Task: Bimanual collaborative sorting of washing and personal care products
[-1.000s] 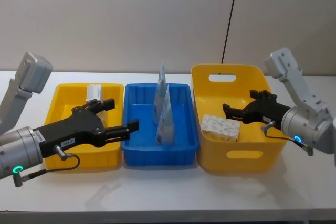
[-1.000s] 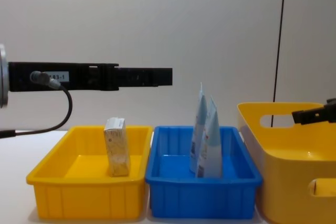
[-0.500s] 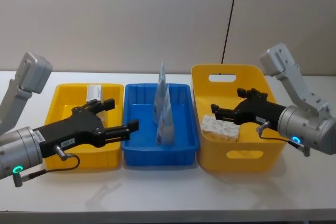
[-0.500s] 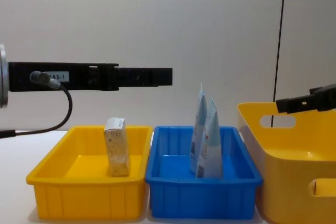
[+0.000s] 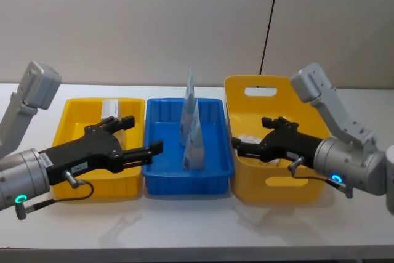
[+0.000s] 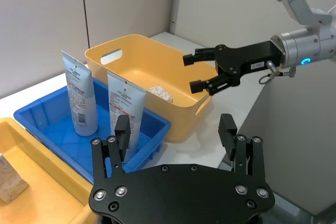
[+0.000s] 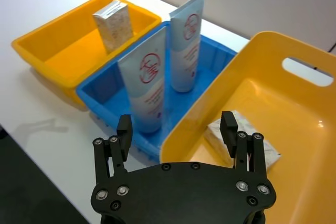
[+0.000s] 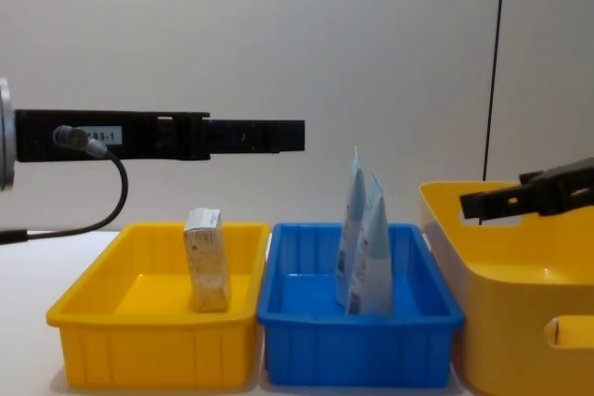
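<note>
A whitish leaf-print pack (image 7: pixel 214 131) lies in the tall yellow basket (image 5: pixel 277 180) on the right. My right gripper (image 5: pixel 250 132) hovers open and holding nothing over the basket's left rim, level with the rim in the chest view (image 8: pixel 469 203). Two pale-blue and white squeeze tubes with red round logos stand upright in the blue tray (image 5: pixel 215 173). A small beige wrapped pack (image 5: pixel 111 108) stands in the low yellow tray (image 5: pixel 68 121). The left gripper (image 5: pixel 144 135) is open with nothing in it, held above the border between the yellow and blue trays.
The three containers stand side by side on a white table (image 5: pixel 184 226), with bare surface in front of them. A grey wall rises right behind them, and a thin dark seam runs down it above the basket.
My right gripper has moved left across the basket, from above the leaf-print pack to over the rim beside the blue tray. The left arm has not moved.
</note>
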Controlling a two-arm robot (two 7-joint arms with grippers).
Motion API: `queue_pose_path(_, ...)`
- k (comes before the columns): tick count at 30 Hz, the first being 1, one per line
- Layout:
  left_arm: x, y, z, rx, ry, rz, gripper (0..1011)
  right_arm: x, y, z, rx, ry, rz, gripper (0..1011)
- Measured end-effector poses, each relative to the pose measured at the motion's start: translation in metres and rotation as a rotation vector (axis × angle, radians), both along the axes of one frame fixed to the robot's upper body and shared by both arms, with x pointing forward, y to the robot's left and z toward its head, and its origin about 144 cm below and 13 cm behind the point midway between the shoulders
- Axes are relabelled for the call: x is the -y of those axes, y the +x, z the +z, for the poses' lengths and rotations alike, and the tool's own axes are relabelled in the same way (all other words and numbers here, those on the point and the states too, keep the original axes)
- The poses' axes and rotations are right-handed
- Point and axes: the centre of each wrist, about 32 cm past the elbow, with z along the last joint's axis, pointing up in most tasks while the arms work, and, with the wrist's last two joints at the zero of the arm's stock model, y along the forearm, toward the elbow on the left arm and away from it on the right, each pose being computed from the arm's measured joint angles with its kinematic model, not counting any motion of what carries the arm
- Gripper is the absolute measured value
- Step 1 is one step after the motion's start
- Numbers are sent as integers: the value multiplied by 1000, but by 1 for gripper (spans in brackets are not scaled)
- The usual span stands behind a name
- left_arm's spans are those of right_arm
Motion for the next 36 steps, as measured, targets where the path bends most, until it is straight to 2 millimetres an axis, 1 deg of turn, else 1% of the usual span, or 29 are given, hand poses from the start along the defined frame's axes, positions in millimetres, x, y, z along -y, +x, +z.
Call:
queue_pose_path(9, 0, 0, 0, 0, 0, 0, 1001, -15, -7, -6, -17, 10, 33, 1002)
queue_pose_path(16, 0, 0, 0, 0, 0, 0, 1001, -26, -9, -10, -21, 17, 46, 1002)
queue_pose_path(26, 0, 0, 0, 0, 0, 0, 1002, -38, -8, -12, -18, 20, 46, 1002)
queue_pose_path(36, 0, 0, 0, 0, 0, 0, 1002, -45, -5, -14, -16, 20, 33, 1002)
